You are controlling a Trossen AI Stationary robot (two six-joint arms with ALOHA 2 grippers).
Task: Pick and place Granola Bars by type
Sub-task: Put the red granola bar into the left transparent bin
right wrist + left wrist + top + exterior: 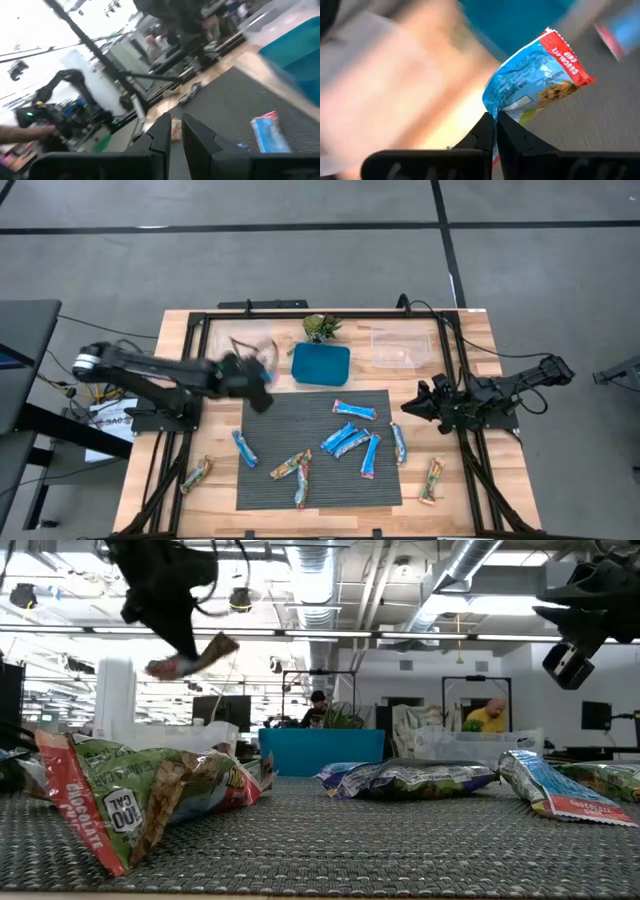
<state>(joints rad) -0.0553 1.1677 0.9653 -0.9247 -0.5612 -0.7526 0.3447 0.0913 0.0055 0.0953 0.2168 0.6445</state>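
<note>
One blue-wrapped granola bar is pinched near its middle in the left gripper, long axis slanting toward upper right of the left wrist frame. Other bars lie scattered on the dark mat, centre frame, wooden table beneath. Right gripper, centre-right, nearly closed, empty.

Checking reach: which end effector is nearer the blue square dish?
Left. The left end effector, shut on a blue-wrapped granola bar, hangs just beside the blue square dish; the right end effector waits farther off at the mat's right edge.
</note>
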